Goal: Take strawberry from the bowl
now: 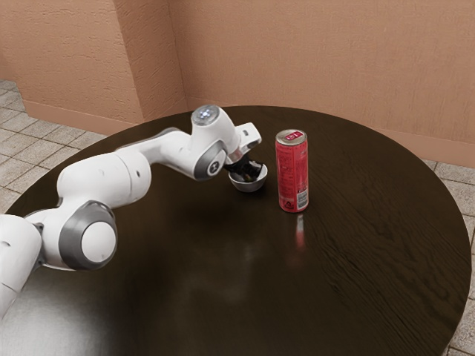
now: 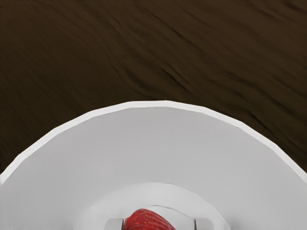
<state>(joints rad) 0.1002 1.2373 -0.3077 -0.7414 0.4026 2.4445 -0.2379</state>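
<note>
Exterior view: one table (image 1: 356, 259), carrying one white bowl (image 1: 248, 187) and, near it toward the exterior view's right, one upright red can (image 1: 292, 176). One hand (image 1: 251, 170), tilted, down at the bowl.

Wrist view: one strawberry (image 2: 146, 221), inside the bowl, between two fingertips (image 2: 114, 224). Set wide, gap on one side, no grip.

Round dark table (image 1: 371, 259) — white bowl (image 1: 249, 185), red can (image 1: 292, 174) nearby.

A red can (image 1: 293, 174) is seen upright on the dark table (image 1: 356, 282), backed by a wall (image 1: 297, 52); the floor (image 1: 15, 141) is laid with what seem tiles.
</note>
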